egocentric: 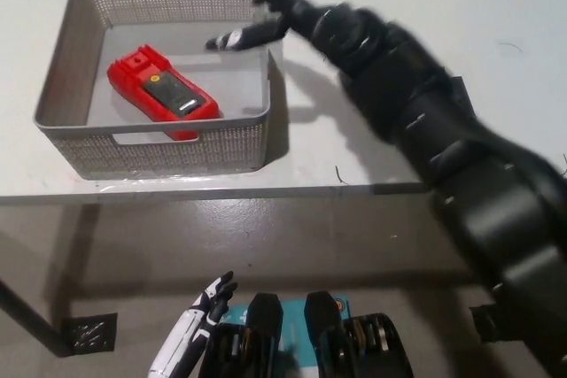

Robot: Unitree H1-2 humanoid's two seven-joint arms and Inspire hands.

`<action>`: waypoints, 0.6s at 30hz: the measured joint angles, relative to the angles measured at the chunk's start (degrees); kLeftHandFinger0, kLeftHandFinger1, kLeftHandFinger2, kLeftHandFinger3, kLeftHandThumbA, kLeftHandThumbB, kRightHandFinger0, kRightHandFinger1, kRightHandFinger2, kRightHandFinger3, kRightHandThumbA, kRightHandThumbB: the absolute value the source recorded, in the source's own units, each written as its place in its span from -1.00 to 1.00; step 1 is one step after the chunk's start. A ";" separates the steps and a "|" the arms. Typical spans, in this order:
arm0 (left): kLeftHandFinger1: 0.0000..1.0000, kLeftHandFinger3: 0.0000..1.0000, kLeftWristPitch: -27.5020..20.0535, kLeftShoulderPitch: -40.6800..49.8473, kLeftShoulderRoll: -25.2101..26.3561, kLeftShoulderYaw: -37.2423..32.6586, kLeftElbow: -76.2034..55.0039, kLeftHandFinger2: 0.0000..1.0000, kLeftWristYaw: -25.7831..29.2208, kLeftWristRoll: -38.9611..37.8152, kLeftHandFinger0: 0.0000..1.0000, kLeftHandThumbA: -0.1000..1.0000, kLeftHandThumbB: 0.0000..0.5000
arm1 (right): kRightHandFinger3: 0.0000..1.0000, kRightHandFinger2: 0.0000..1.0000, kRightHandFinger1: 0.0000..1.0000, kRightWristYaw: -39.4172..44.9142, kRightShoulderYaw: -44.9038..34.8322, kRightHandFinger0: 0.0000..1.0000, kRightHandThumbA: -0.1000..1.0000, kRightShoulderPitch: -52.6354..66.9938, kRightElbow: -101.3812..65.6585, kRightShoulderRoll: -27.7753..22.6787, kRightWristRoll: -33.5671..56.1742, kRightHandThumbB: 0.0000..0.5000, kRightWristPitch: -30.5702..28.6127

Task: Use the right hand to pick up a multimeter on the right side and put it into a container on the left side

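Red multimeter lies in container; right robot hand, blurred, seemingly empty.

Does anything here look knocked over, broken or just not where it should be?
Nothing stands out. The red multimeter lies flat, at an angle, on the floor of the grey mesh basket, which sits upright on the white table. The black right hand is open above the basket's rim; the white left hand hangs low.
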 measured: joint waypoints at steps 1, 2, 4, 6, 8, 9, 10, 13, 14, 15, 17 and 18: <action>1.00 1.00 0.06 0.00 0.18 0.01 0.00 1.00 0.00 -0.03 1.00 1.00 1.00 | 1.00 1.00 1.00 0.43 -1.98 1.00 0.93 0.03 -2.35 -1.67 1.07 0.52 -0.14; 1.00 1.00 0.10 0.02 0.31 0.01 0.00 1.00 0.00 -0.03 1.00 1.00 1.00 | 1.00 1.00 1.00 0.83 -3.35 1.00 0.93 0.14 -4.13 -2.82 1.76 0.54 -0.16; 1.00 1.00 0.26 0.16 0.47 0.04 0.00 1.00 0.01 -0.04 1.00 1.00 0.95 | 1.00 1.00 1.00 1.77 -6.20 1.00 0.90 0.81 -9.22 -5.61 3.22 0.67 -0.06; 1.00 1.00 0.41 0.26 0.44 0.02 0.01 1.00 0.01 -0.07 1.00 1.00 0.94 | 1.00 1.00 1.00 2.63 -8.33 1.00 0.85 2.36 -14.49 -7.75 4.66 0.75 0.29; 1.00 1.00 0.45 0.28 0.40 0.00 0.07 1.00 0.01 -0.09 1.00 1.00 0.85 | 1.00 1.00 1.00 3.38 -9.96 1.00 0.87 4.79 -19.34 -9.12 5.82 0.64 0.78; 1.00 1.00 0.45 0.29 0.40 0.01 0.08 1.00 0.02 -0.09 1.00 1.00 0.81 | 1.00 1.00 1.00 3.53 -10.30 1.00 0.86 5.55 -20.57 -9.40 6.17 0.67 1.08; 1.00 1.00 0.46 0.30 0.42 0.01 0.16 1.00 0.03 -0.10 1.00 1.00 0.80 | 1.00 1.00 1.00 3.97 -11.07 1.00 0.88 7.91 -23.87 -10.04 6.95 0.51 1.61; 1.00 1.00 0.49 0.41 0.41 0.01 0.49 1.00 0.04 -0.10 1.00 1.00 0.68 | 1.00 1.00 1.00 4.54 -12.30 1.00 1.00 13.07 -29.63 -10.44 8.20 0.16 2.82; 1.00 1.00 0.50 0.42 0.41 0.02 0.67 1.00 0.04 -0.10 1.00 1.00 0.66 | 1.00 1.00 1.00 4.72 -12.68 1.00 1.00 15.35 -32.26 -10.44 8.70 0.16 3.37; 1.00 1.00 0.51 0.44 0.41 0.02 0.78 1.00 0.04 -0.11 1.00 1.00 0.52 | 1.00 1.00 1.00 4.89 -12.93 1.00 1.00 17.77 -34.74 -10.44 9.09 0.25 3.82; 1.00 1.00 0.52 0.45 0.41 0.02 0.95 1.00 0.05 -0.12 1.00 1.00 0.59 | 1.00 1.00 1.00 5.23 -13.24 1.00 1.00 21.96 -38.51 -10.44 9.92 0.33 4.44; 1.00 1.00 0.52 0.45 0.42 0.02 1.04 1.00 0.05 -0.13 1.00 1.00 0.61 | 1.00 1.00 1.00 5.43 -13.35 1.00 1.00 24.46 -40.70 -10.44 10.41 0.33 4.89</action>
